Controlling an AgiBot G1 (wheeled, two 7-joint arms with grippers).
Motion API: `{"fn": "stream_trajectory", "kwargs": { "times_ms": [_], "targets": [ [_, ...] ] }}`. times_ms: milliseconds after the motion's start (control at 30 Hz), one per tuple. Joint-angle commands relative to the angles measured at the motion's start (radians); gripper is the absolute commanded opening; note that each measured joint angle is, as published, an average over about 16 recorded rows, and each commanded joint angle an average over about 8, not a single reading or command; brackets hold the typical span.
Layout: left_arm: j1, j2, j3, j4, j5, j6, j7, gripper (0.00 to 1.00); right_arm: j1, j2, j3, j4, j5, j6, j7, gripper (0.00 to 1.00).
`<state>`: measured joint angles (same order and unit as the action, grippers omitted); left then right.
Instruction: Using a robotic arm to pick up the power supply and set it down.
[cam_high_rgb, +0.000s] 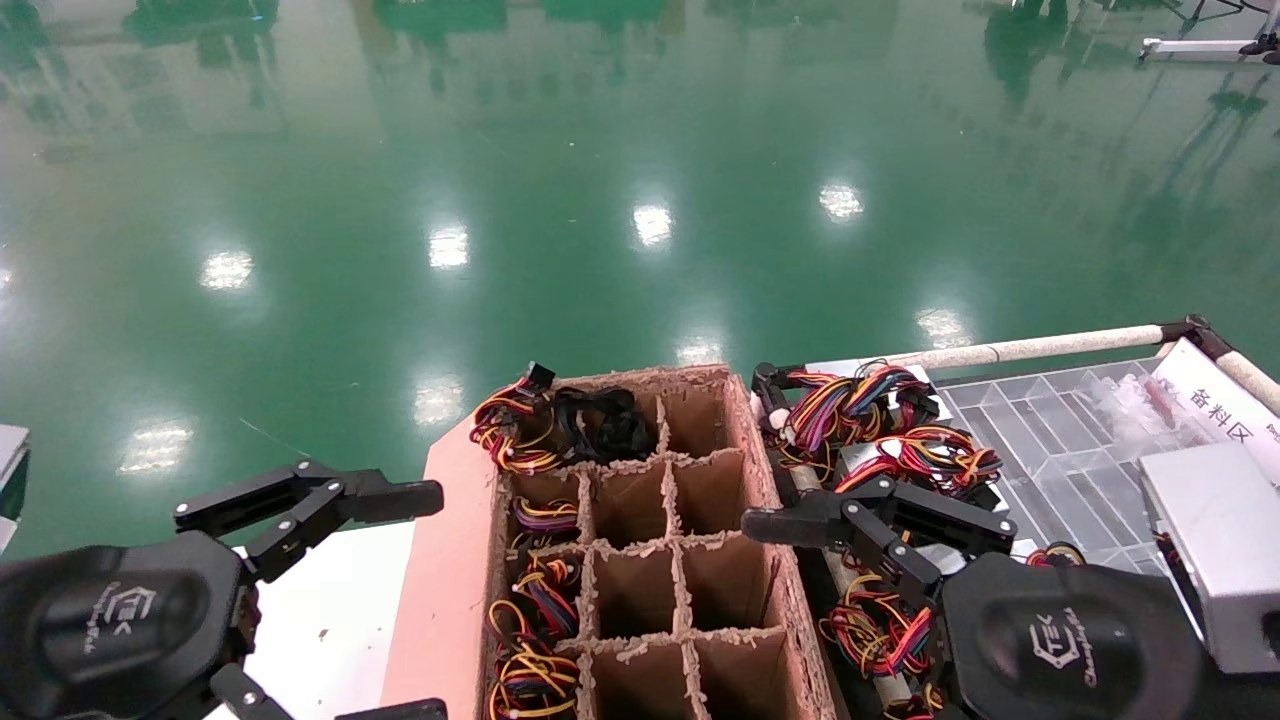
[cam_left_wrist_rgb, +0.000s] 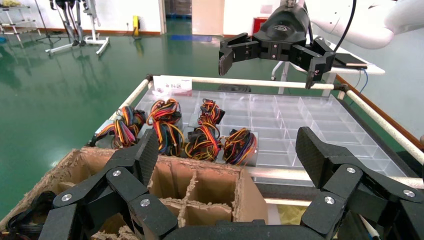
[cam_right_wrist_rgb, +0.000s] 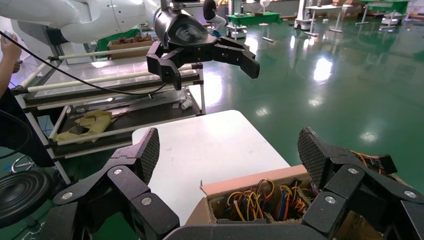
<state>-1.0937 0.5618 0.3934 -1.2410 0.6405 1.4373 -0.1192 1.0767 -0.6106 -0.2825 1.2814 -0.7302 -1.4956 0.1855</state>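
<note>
Green glossy floor (cam_high_rgb: 600, 180) fills the upper half of the head view; the partitioned cardboard box (cam_high_rgb: 640, 560) sits bottom centre, and the clear divided tray (cam_high_rgb: 1060, 440) lies at the right.

Power supply (cam_high_rgb: 915, 462): silver box under a red, orange, yellow and black wire bundle, at the tray's left edge, right of centre in the head view. A like unit with purple and blue wires (cam_high_rgb: 850, 400) lies just above it in frame.

Right gripper (cam_high_rgb: 850, 520): mine, the nearer one. Fingers spread wide, empty, touching nothing I can see; the visible fingertip overlaps the right edge of the box in frame and points left. Target lies just beyond the fingers, up-frame. Its long axis is hidden by wires.

Left gripper (cam_high_rgb: 310, 505): lower left, fingers also spread, empty, well apart from the target across the box.
</note>
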Motion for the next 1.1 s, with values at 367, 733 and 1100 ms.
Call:
{"fn": "stream_trajectory", "kwargs": {
  "times_ms": [367,733,1100],
  "targets": [
    [0.0,0.0,0.0,0.0,0.0,0.0,0.0,0.0,0.0,0.0,0.0,0.0,0.0,0.0,0.0,1.0],
    [0.0,0.0,0.0,0.0,0.0,0.0,0.0,0.0,0.0,0.0,0.0,0.0,0.0,0.0,0.0,1.0],
    [0.0,0.0,0.0,0.0,0.0,0.0,0.0,0.0,0.0,0.0,0.0,0.0,0.0,0.0,0.0,1.0]
  ]
}}
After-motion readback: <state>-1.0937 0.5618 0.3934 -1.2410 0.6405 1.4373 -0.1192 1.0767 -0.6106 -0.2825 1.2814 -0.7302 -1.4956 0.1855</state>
